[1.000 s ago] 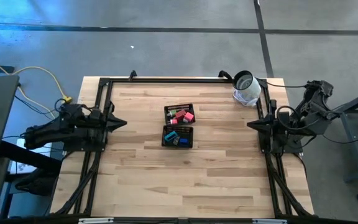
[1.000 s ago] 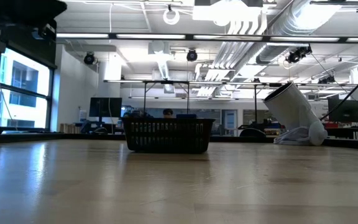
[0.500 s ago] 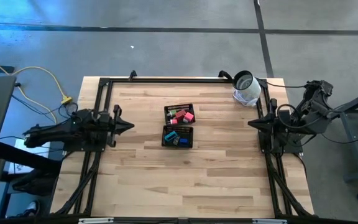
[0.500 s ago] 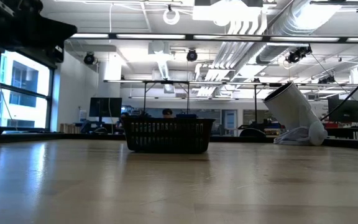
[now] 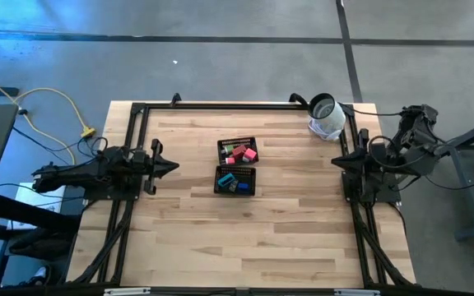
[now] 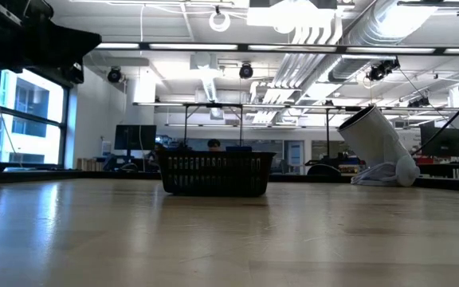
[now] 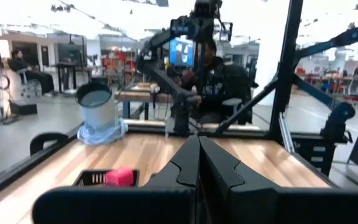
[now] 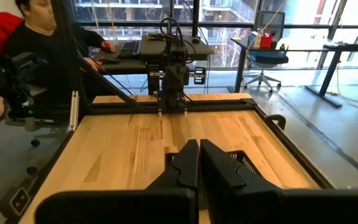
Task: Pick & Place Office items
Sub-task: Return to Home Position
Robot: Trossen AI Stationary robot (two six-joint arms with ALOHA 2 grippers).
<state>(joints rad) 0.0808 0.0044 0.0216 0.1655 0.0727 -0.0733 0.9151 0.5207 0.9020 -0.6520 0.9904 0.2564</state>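
The small office items (image 5: 238, 153) in red, pink, green and blue lie inside the two black mesh baskets (image 5: 225, 164) at the table's middle. In the low view the baskets hide them; the left wrist view shows one pink piece (image 7: 119, 177) in them. My left gripper (image 5: 174, 165) hovers shut above the table's left side, pointing at the baskets; in its own view the fingers (image 7: 197, 163) are closed together. My right gripper (image 5: 333, 162) waits shut at the table's right edge, seen closed in the right wrist view (image 8: 199, 163).
A white-and-grey roll-shaped object (image 5: 326, 117) leans at the far right corner of the table, also seen in the low view (image 6: 375, 145). A black frame (image 5: 138, 115) runs around the table. People sit at desks beyond the table.
My left arm has moved from the table's left edge toward the baskets, its gripper now farther over the table. The right arm has kept almost still. The baskets and their pieces have not moved.
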